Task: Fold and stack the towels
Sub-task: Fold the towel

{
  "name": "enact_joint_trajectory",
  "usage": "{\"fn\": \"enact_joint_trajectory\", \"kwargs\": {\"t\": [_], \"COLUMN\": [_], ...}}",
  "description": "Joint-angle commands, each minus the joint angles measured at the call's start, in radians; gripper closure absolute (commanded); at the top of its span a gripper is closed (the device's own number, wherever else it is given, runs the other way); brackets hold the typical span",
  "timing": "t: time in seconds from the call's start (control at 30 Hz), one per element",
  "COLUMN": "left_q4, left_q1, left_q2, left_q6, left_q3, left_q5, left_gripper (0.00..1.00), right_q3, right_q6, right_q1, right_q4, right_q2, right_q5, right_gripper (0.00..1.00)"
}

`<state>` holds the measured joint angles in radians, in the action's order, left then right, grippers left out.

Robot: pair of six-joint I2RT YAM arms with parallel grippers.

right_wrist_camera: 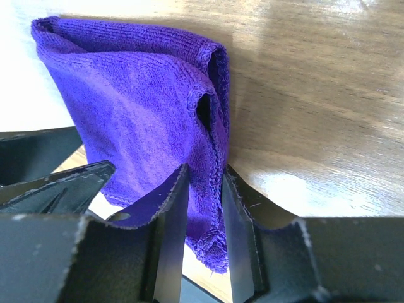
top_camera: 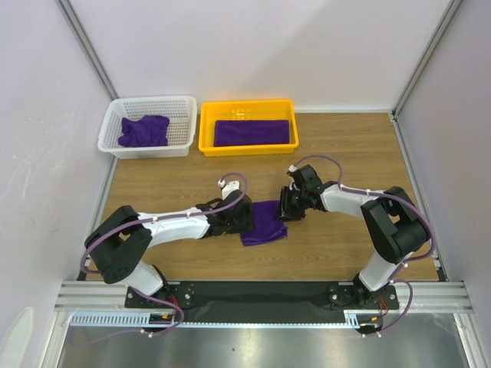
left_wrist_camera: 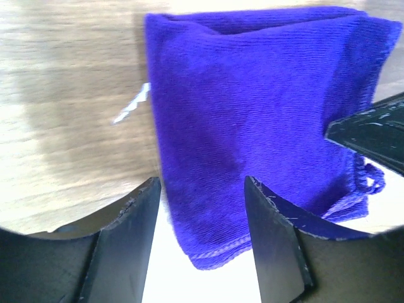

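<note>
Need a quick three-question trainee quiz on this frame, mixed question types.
1. True or false: the yellow tray holds a flat towel.
2. Where is the crumpled towel? A) white basket B) yellow tray C) a bucket
3. Fill in: the ___ pincer pinches an edge of the third towel, on the table.

Key: 1 true. 2 A. 3 right; the right pincer has the towel's edge between its fingers.
</note>
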<state>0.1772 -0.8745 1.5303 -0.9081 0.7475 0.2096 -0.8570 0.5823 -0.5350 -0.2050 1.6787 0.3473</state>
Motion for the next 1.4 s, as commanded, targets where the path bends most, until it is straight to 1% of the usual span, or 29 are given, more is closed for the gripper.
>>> {"fn": "enact_joint_trajectory", "kwargs": {"t": [0.0,0.1,0.2,0.37,0.4,0.43,0.47,0.5,0.53,0.6,0.63,0.67,0.7,0.73,0.8,0.83,0.93,1.13,1.27,1.37], "left_q4": [0.065,0.102,0.094,0.035,0.028,0.022,0.012,0.01,0.01,-0.004,-0.01,-0.034,-0.047,-0.059,-0.087,-0.093,-0.123,-0.156,-0.173,-0.226], "left_q1": [0.011,0.019,0.026,0.034,0.034,0.034,0.035,0.035,0.037,0.04,0.043,0.045,0.045,0.049,0.055,0.064,0.084,0.15,0.196,0.221], "left_q2": [-0.056,-0.074,-0.085,-0.035,-0.012,-0.001,0.007,0.019,0.036,0.054,0.068,0.074,0.08,0.094,0.1,0.102,0.079,0.005,0.014,0.027], "left_q6": [-0.008,-0.023,-0.029,-0.02,-0.02,-0.023,-0.025,-0.025,-0.023,-0.011,-0.005,0.001,0.015,0.021,0.044,0.051,0.098,0.219,0.299,0.392], "left_q3": [-0.008,-0.011,-0.029,-0.031,-0.031,-0.03,-0.027,-0.023,-0.02,-0.014,-0.013,-0.014,-0.013,-0.013,-0.007,-0.005,0.0,0.052,0.122,0.182], "left_q5": [0.06,0.086,0.09,0.05,0.042,0.042,0.042,0.042,0.047,0.05,0.051,0.051,0.051,0.053,0.051,0.051,0.051,0.071,0.06,0.048], "left_gripper": [0.38,0.36,0.35,0.41,0.42,0.48,0.51,0.54,0.6,0.62,0.67,0.69,0.71,0.77,0.88,1.0,1.0,1.0,1.0,1.0], "right_q3": [-0.013,-0.014,-0.011,-0.024,-0.024,-0.027,-0.027,-0.027,-0.027,-0.03,-0.039,-0.046,-0.05,-0.062,-0.076,-0.085,-0.131,-0.263,-0.335,-0.41], "right_q6": [-0.038,-0.042,-0.044,-0.052,-0.056,-0.055,-0.056,-0.053,-0.052,-0.05,-0.05,-0.05,-0.05,-0.052,-0.052,-0.053,-0.056,-0.055,-0.064,-0.078], "right_q1": [-0.005,-0.005,-0.005,-0.005,-0.005,-0.005,-0.005,-0.005,-0.005,-0.005,-0.003,-0.005,-0.003,-0.003,-0.003,0.0,0.004,0.062,0.096,0.122], "right_q4": [-0.083,-0.108,-0.12,-0.131,-0.126,-0.128,-0.126,-0.125,-0.12,-0.109,-0.109,-0.109,-0.106,-0.105,-0.099,-0.1,-0.106,-0.109,-0.079,-0.062], "right_q2": [0.036,0.041,0.033,0.042,0.047,0.058,0.064,0.07,0.075,0.085,0.093,0.107,0.111,0.118,0.127,0.13,0.125,0.107,0.114,0.15], "right_q5": [-0.074,-0.08,-0.08,-0.087,-0.088,-0.088,-0.087,-0.09,-0.09,-0.09,-0.09,-0.09,-0.088,-0.088,-0.087,-0.087,-0.087,-0.074,-0.077,-0.057], "right_gripper": [0.67,0.67,0.67,0.67,0.69,0.71,0.73,0.78,0.8,0.88,0.9,0.91,0.97,1.0,1.0,1.0,1.0,1.0,1.0,1.0]}}
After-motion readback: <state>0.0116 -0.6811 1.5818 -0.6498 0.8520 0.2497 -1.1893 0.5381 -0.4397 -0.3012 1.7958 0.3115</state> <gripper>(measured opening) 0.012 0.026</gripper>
